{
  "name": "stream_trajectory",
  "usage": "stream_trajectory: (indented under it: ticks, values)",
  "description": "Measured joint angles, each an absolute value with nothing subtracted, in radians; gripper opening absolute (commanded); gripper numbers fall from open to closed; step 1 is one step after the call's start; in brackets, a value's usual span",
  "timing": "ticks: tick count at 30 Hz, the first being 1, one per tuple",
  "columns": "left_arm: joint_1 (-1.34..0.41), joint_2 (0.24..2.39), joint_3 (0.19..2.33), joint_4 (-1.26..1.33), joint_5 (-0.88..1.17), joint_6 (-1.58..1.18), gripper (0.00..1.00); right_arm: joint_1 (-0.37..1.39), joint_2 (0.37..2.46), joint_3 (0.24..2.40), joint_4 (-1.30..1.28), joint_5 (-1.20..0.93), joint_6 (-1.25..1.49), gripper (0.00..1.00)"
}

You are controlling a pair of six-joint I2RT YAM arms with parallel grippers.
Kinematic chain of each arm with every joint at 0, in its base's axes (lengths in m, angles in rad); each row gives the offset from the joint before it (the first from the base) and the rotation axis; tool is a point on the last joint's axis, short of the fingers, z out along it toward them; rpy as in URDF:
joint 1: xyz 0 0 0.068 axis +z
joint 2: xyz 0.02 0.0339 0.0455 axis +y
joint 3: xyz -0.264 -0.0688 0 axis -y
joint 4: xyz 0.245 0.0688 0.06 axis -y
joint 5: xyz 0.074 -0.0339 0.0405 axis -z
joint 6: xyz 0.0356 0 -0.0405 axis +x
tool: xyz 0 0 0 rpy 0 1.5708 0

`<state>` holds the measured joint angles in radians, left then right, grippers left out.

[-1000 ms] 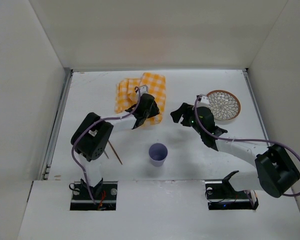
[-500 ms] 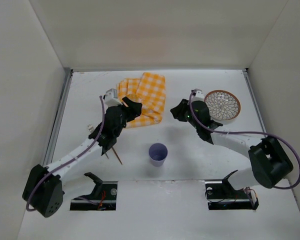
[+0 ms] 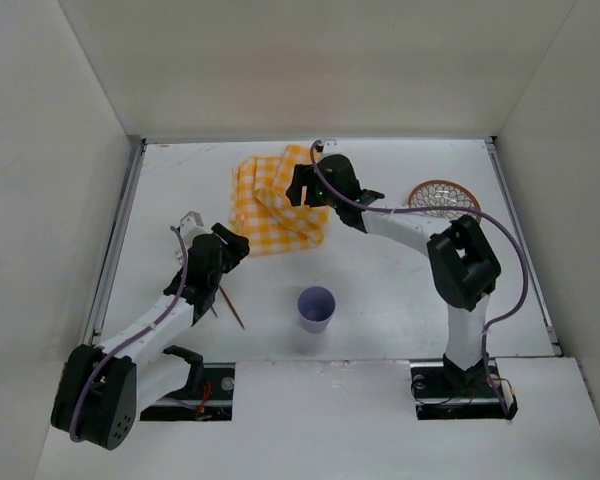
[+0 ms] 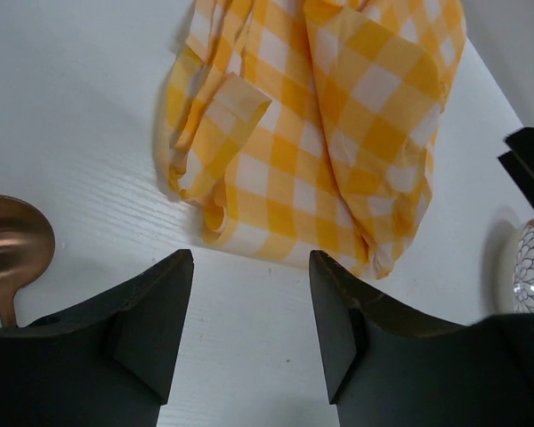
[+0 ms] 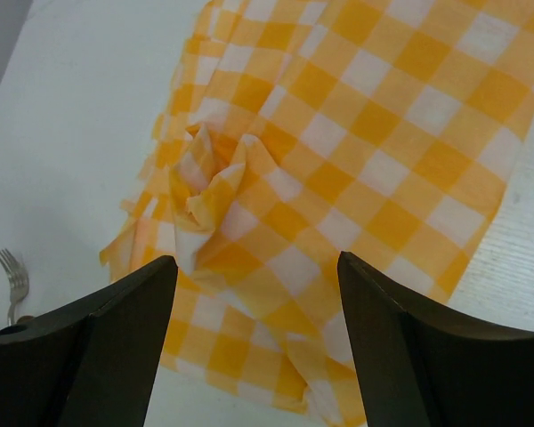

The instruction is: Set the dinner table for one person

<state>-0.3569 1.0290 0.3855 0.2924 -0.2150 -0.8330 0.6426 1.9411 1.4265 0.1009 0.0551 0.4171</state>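
The yellow-and-white checked cloth point(image 3: 270, 200) lies crumpled at the back middle of the white dinner table point(image 3: 400, 290). My right gripper point(image 3: 300, 186) hangs over the cloth's right part, open and empty; in the right wrist view point(image 5: 255, 267) a bunched fold of the cloth point(image 5: 209, 187) lies between its fingers. My left gripper point(image 3: 236, 245) is open and empty just in front of the cloth's near left edge point(image 4: 249, 267), over bare table. A purple cup point(image 3: 316, 307) stands at the near middle. A patterned plate point(image 3: 446, 196) lies at the back right.
A copper spoon point(image 4: 11, 242) lies left of my left gripper, its thin handle point(image 3: 230, 305) showing near the left arm. A fork point(image 5: 13, 280) lies left of the cloth. The plate's edge point(image 4: 527, 267) shows at the right. White walls ring the table.
My right gripper has swung left from beside the plate to over the cloth. My left gripper has drawn back from the cloth toward the near left, and is open.
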Motion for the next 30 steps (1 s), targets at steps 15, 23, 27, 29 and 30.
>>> stream_trajectory:
  ticks: [15, 23, 27, 29, 30]
  values:
    - [-0.336, 1.183, 0.385, 0.358, -0.147, -0.847, 0.53, 0.733, 2.191, 1.72, -0.009, 0.038, 0.396, 0.72]
    - [-0.34, 1.263, 0.392, 0.366, -0.143, -0.847, 0.53, 0.734, 2.23, 1.782, -0.024, 0.105, 0.382, 0.33]
    - [-0.341, 1.307, 0.421, 0.366, -0.145, -0.847, 0.53, 0.735, 2.23, 1.783, -0.027, 0.14, 0.387, 0.17]
    - [-0.341, 1.32, 0.436, 0.366, -0.151, -0.848, 0.53, 0.735, 2.223, 1.771, -0.021, 0.156, 0.393, 0.17]
    - [-0.344, 1.326, 0.444, 0.367, -0.155, -0.848, 0.53, 0.735, 2.209, 1.751, -0.015, 0.162, 0.396, 0.16]
